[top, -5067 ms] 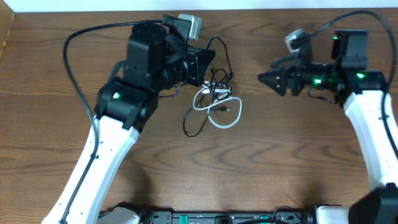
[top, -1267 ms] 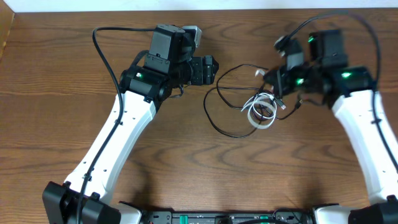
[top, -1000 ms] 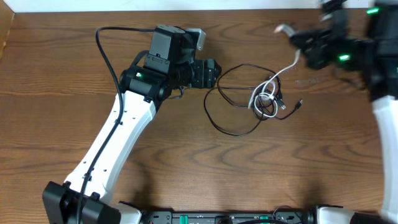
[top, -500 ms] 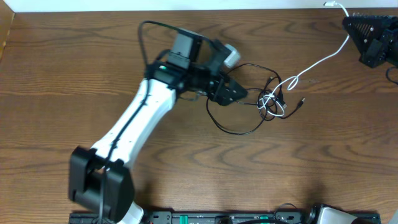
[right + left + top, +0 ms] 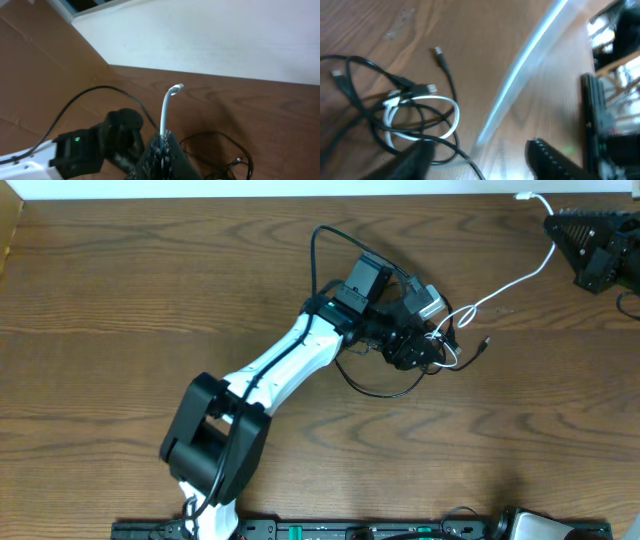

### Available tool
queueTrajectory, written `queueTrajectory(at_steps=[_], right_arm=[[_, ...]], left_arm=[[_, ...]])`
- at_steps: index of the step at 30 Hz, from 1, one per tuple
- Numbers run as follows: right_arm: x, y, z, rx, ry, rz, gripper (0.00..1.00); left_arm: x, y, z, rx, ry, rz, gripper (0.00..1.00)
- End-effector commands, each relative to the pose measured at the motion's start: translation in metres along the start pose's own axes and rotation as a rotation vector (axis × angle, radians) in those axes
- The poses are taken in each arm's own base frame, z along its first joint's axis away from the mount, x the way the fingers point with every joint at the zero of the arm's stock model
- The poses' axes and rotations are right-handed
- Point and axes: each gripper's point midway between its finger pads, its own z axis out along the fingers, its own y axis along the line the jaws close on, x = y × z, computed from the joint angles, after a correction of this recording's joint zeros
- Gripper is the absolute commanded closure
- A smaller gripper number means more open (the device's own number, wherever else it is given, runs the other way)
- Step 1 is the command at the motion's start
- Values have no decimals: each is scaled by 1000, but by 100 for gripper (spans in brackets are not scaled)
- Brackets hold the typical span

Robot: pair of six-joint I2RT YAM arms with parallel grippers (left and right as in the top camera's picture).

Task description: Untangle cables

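A thin black cable (image 5: 372, 392) and a white cable (image 5: 510, 280) are knotted together right of the table's middle. My left gripper (image 5: 428, 352) hangs over that knot. In the left wrist view its jaws (image 5: 480, 165) stand open, and a strand of the black cable (image 5: 375, 67) crosses between the fingers (image 5: 417, 160), next to the white cable's loop (image 5: 452, 107). At the far right corner my right gripper (image 5: 553, 225) is shut on the white cable, which runs slack to the knot. Its plug end sticks up past the right gripper (image 5: 164, 137) as a short white cable (image 5: 164, 112) stub.
The brown wooden table (image 5: 120, 300) ends at a white wall along the far edge. My left arm (image 5: 290, 365) stretches diagonally from the front left to the knot, its own thick black wire (image 5: 318, 245) arching above it. Dark equipment (image 5: 600, 115) lines the table's front edge.
My right gripper pulled the white cable out to the far right corner. My left arm swung right and came down over the knot.
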Motion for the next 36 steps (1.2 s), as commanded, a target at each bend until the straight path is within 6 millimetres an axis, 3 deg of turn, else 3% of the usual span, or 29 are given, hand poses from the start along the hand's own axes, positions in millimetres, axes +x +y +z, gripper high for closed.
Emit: queueTrajectory(at_steps=[1, 5, 9, 13, 15, 18, 21, 23, 26, 30, 36], right_arm=[[-1, 3, -2, -13, -2, -29, 99], [2, 3, -2, -13, 6, -38, 99], [3, 3, -2, -13, 9, -37, 99], [5, -3, -2, 20, 20, -23, 99], [10, -10, -2, 58, 35, -10, 99], [16, -19, 1, 92, 62, 5, 99], [23, -34, 6, 130, 93, 38, 99], [29, -48, 12, 156, 121, 66, 99], [39, -64, 23, 171, 162, 103, 99], [59, -85, 46, 160, 242, 150, 99], [105, -114, 86, 136, 407, 225, 99]], left_arm=[[16, 21, 14, -45, 31, -52, 57], [17, 29, 19, -50, 17, -102, 67], [10, 30, 19, -52, -6, -87, 92], [-3, 37, 7, -92, -46, -169, 92], [-16, 47, -12, -172, -86, -227, 93], [-45, 41, -49, -240, -168, -207, 93], [-75, 23, -93, -307, -260, -169, 93], [-98, -2, -126, -337, -338, -113, 92], [-117, -30, -156, -347, -412, -60, 93], [-134, -59, -190, -358, -502, -33, 93], [-159, -83, -217, -335, -627, 5, 93]])
